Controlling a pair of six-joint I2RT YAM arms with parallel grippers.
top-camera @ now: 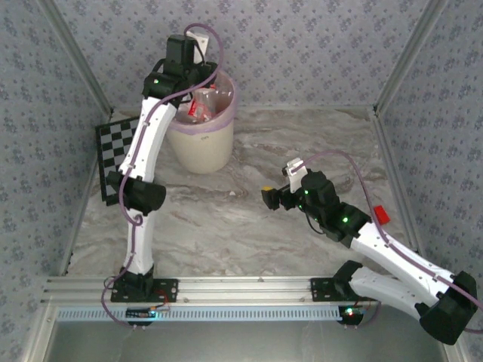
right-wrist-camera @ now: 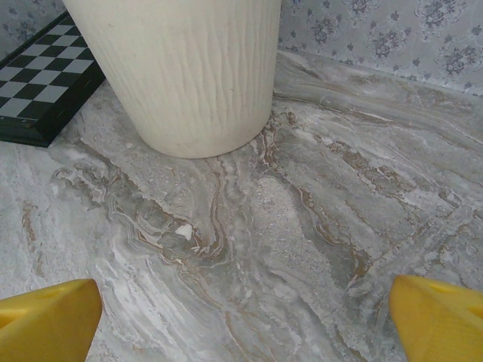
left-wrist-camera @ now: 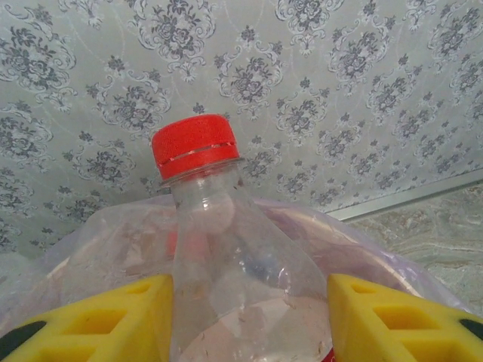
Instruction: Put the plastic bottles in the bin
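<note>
Now left gripper [left-wrist-camera: 249,286] pinching one clear plastic bottle [left-wrist-camera: 226,249] with red cap [left-wrist-camera: 195,147], above pink-lined bin [top-camera: 200,147]. Red label scrap, I can't read it. Right gripper [right-wrist-camera: 243,290] spread wide over marble table [right-wrist-camera: 317,196]. I count one bin, one checkerboard [top-camera: 113,154].

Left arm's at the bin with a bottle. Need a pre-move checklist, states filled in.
1. Grip: red-capped bottle sits between the left pincer fingers, touching both: ok.
2. Position: left pincer is above the bin: ok.
3. Right pincer open and empty: ok.
4. Right pincer apart from the bin: ok.
5. Room left in the bin, with bottles inside near the rim: cannot tell.
</note>
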